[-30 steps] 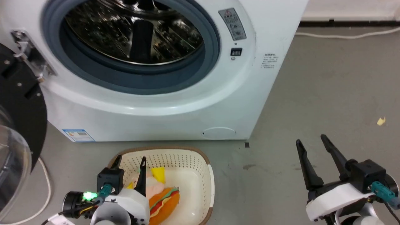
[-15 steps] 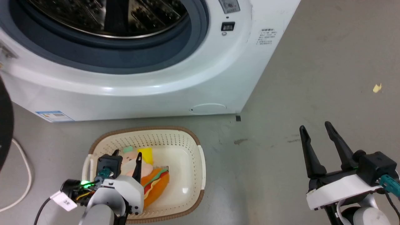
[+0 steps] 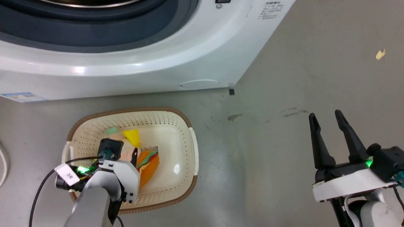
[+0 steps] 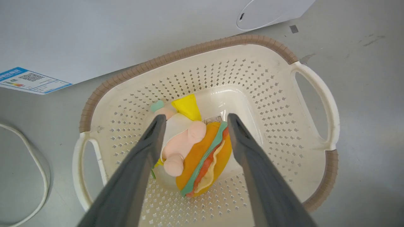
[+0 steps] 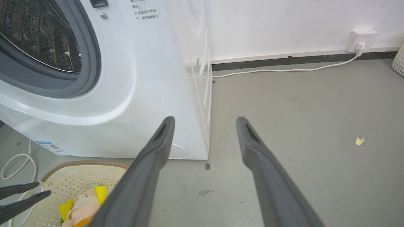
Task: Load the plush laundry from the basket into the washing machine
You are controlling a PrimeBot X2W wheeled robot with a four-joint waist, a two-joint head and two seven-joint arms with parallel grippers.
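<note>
- The cream perforated plastic basket with a brown woven-look rim (image 4: 258, 88) sits on the grey floor (image 3: 284, 78), just in front of the large white front-loading washing machine (image 3: 157, 72), which takes up the top of the head view.
- The plush laundry (image 4: 195, 151) lies bunched on the basket's bottom, at the centre of the left wrist view. It is made up of an orange burger-like toy with green and red layers (image 4: 192, 167), a peach-pink doll figure (image 4: 183, 142) against its left side, and a yellow piece (image 4: 187, 107) above them.
- A barcode sticker (image 4: 213, 119) peeks out on the basket bottom beside the burger.
- The left hand (image 4: 195, 117) hangs over the basket with its two dark fingers apart — one on each side of the bunch. I cannot tell whether they touch the toys.
- The right hand (image 3: 325, 114), at the lower right of the head view, also has its fingers spread and holds nothing; it is over bare floor, well apart from the basket.
- In the right wrist view the machine's grey rubber seal (image 5: 91, 63) and shiny perforated steel drum (image 5: 38, 34) fill the upper left — the opening is uncovered.
- A small yellow scrap (image 3: 380, 54) lies on the floor at the upper right of the head view.
</note>
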